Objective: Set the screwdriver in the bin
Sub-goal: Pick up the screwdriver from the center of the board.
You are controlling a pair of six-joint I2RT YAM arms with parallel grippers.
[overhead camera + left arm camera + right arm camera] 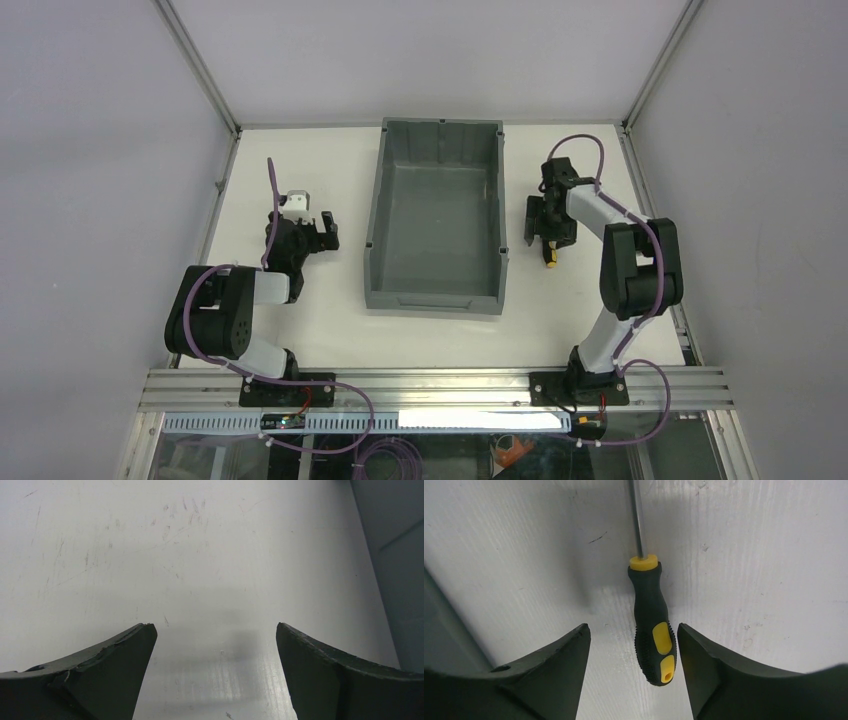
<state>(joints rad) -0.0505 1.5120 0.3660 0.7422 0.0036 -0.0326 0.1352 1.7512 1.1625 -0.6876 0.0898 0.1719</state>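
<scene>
screwdriver (651, 630) laid flat at 3 o'clock of bin (435, 300) | handle straddled by right gripper (633, 627), jaws apart, not clamped | left gripper (214, 625) apart, nothing held | judged light, stiff; ribbed handle to be gripped

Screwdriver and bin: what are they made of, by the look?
The screwdriver: shaft looks like bare metal, with a bright glint along it; handle probably moulded plastic or rubber, matte black with yellow inserts and a textured grip. The bin: likely moulded plastic, matte grey, even colour throughout.
</scene>
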